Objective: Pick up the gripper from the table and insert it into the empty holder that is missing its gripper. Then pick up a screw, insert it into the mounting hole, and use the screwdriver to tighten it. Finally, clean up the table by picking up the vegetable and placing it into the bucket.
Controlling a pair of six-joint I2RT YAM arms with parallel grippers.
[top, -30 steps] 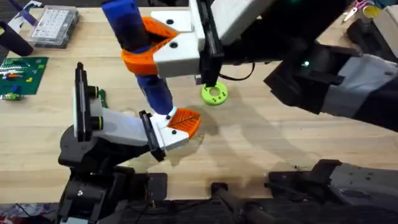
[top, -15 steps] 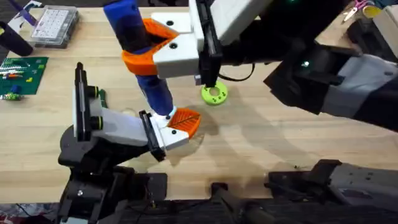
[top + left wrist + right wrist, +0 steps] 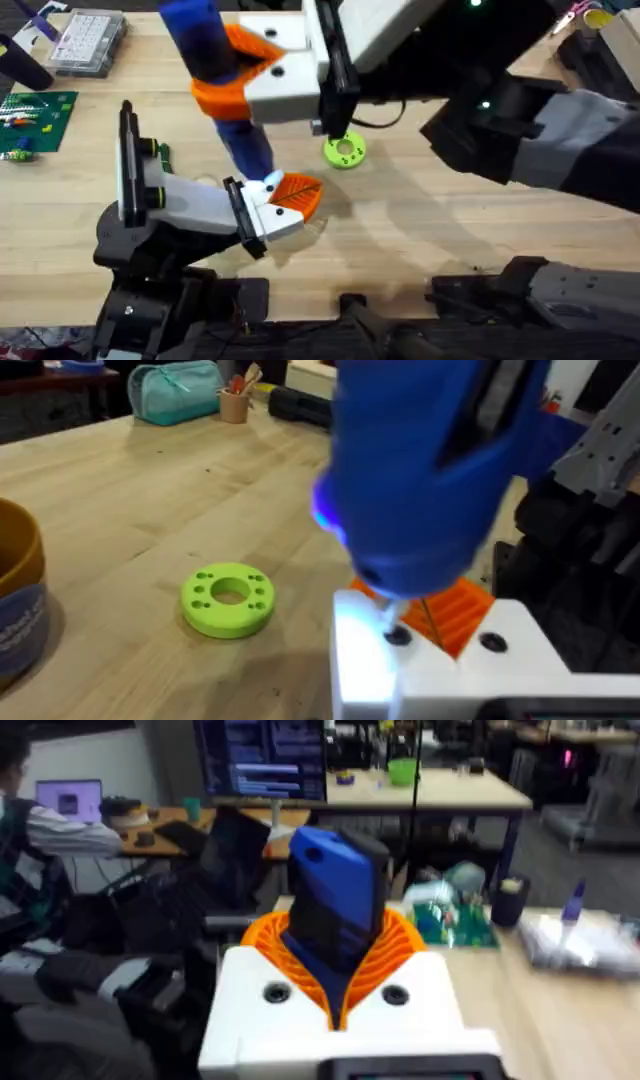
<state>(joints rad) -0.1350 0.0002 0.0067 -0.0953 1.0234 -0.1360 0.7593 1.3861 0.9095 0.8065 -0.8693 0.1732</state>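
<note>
Blue and pen-shaped, the electric screwdriver point(image 3: 225, 95) stood upright overhead, clamped in the right gripper point(image 3: 245, 75), tip down at the left gripper point(image 3: 290, 195), at 9 o'clock from a bright green holed disc point(image 3: 345, 151). Left wrist: its bit point(image 3: 432, 622) met orange pads point(image 3: 462, 612); those were closed. Right wrist: ribbed pads point(image 3: 395, 948) hugged the screwdriver.

A wooden table point(image 3: 420, 220) bears a green disc point(image 3: 345, 151).

My right gripper point(image 3: 245, 75) has tilted the screwdriver point(image 3: 225, 95), swinging its top away from the green disc point(image 3: 345, 151), with the tip moving away too.
</note>
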